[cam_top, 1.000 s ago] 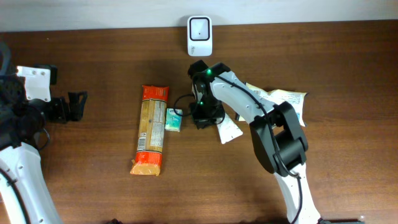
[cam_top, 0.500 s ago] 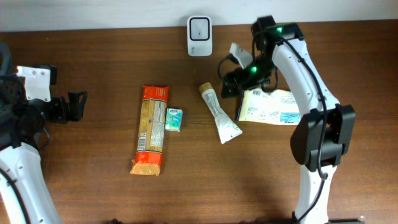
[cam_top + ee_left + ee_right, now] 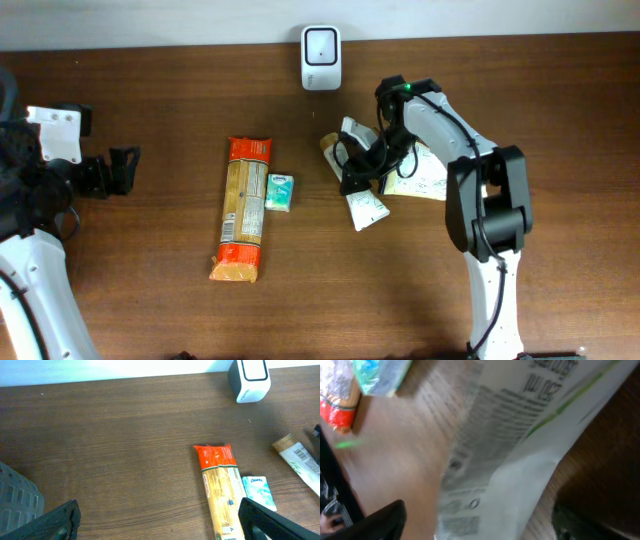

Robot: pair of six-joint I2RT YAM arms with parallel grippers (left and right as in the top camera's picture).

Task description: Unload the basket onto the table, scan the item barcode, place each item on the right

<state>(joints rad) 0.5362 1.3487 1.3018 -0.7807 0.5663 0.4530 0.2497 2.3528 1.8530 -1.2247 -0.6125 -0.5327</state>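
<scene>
So the right gripper (image 3: 357,166) sits right over the tube (image 3: 367,207) with its jaws wide. In the wrist view there's one finger either side and nothing clamped, as far as I can tell. The left gripper (image 3: 160,525) is wide and empty too, parked way out at 9 o'clock and not involved.

The tube lies flat on the table at about 5 o'clock from the scanner (image 3: 321,45), near it but apart. Its long axis runs 11 to 5: the tan cap end points to 11, roughly towards the scanner, and the flat crimped end points to 5. The left wrist view shows what looks like a barcode on the upper face, near the cap.

My take on the grab: close across the short width, around the middle or a bit towards the crimp, so the fingers don't cover that barcode. Squeeze gently, since it looks like a soft tube that'd dent. Then it needs lifting and the printed face tipping at the scanner window up at 12
</scene>
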